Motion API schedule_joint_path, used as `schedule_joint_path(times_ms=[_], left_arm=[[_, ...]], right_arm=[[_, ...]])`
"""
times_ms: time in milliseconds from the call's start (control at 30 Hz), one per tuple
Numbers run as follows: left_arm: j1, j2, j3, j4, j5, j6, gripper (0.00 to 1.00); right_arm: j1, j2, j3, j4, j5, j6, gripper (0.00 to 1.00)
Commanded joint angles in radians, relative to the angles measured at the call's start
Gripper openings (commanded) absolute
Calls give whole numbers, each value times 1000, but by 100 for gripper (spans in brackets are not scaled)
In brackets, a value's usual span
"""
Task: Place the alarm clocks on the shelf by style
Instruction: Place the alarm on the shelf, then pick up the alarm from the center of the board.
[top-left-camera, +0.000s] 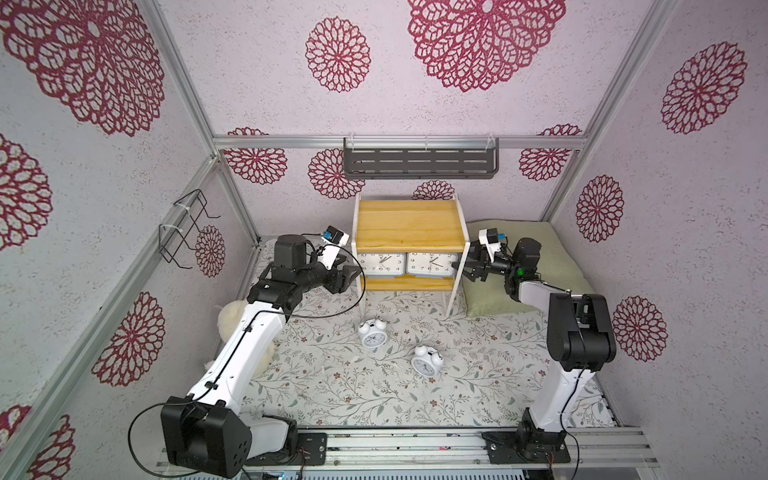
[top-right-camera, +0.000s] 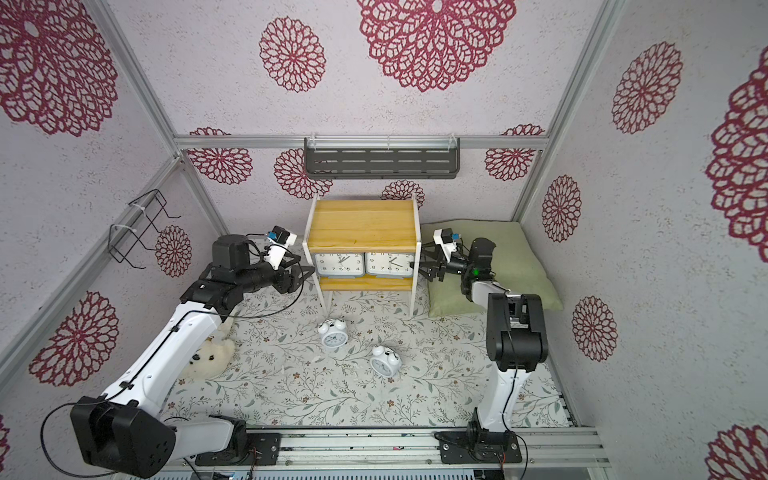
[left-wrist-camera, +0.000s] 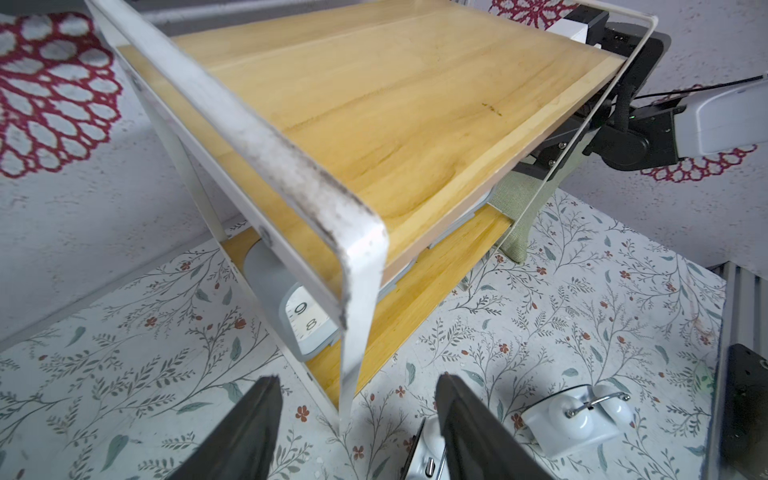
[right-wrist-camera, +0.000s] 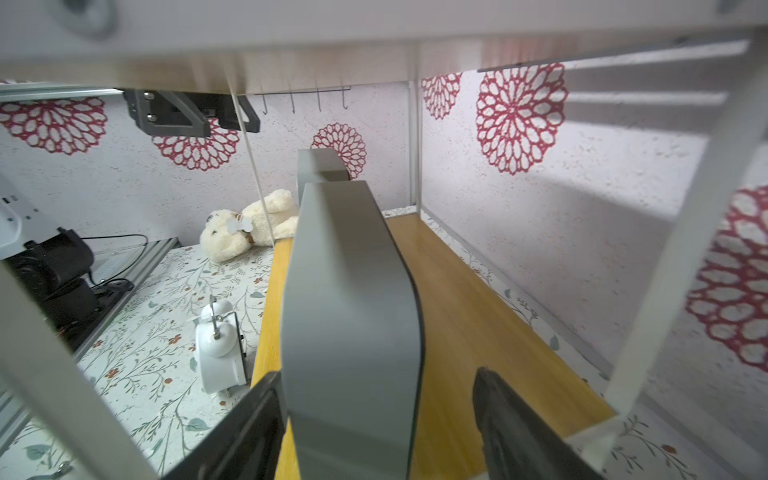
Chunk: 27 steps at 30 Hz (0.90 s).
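Plainly, two flat grey clocks (top-left-camera: 381, 264) stand side by side on the shelf's (top-left-camera: 409, 226) lower board, and two round bell clocks (top-left-camera: 372, 333) lie on the flowered sheet (top-left-camera: 332, 386). The round ones look light, hard and apt to roll, so grip the body, not the thin handle. The left pincer (top-left-camera: 349, 279) is part open and the right pincer (top-left-camera: 462, 270) open, both holding nothing.

**Floral worktop carries shelf, clocks, pillow and bear**

A cloth printed with leafy sprigs covers the worktop (top-left-camera: 332, 395). The shelf (top-left-camera: 409, 226) stands on it at the back wall. Two grey clocks (top-left-camera: 381, 264) (top-left-camera: 430, 264) stand upright, side by side, on the shelf's lower board. Two round white clocks (top-left-camera: 373, 333) (top-left-camera: 426, 361) rest on the cloth just in front of the shelf, near each other but apart. A green pillow (top-left-camera: 561, 257) lies against one side of the shelf. A cream teddy bear (top-right-camera: 210, 357) lies well off the other side.
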Motion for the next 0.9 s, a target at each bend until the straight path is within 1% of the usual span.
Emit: schedule_joint_path(times_ms=[0, 200, 300, 467, 600, 767, 867], left_arm=[[4, -45, -27, 22, -44, 2, 68], [3, -117, -59, -18, -123, -4, 69], [4, -169, -100, -14, -157, -25, 69], [2, -262, -178, 0, -172, -84, 69], [1, -333, -254, 30, -152, -141, 67], [-10, -391, -372, 89, -119, -225, 65], [-23, -392, -430, 132, -117, -267, 63]], right_arm=[[-25, -91, -22, 67, 74, 16, 77], [-69, -185, -128, 138, 195, 46, 77], [-85, -253, -210, 164, 306, 57, 78], [-98, -391, -348, 122, 469, 55, 77], [-97, -527, -478, 78, 564, 54, 76], [-95, -751, -637, -43, 696, 130, 75], [-83, -880, -720, -118, 722, 172, 75]])
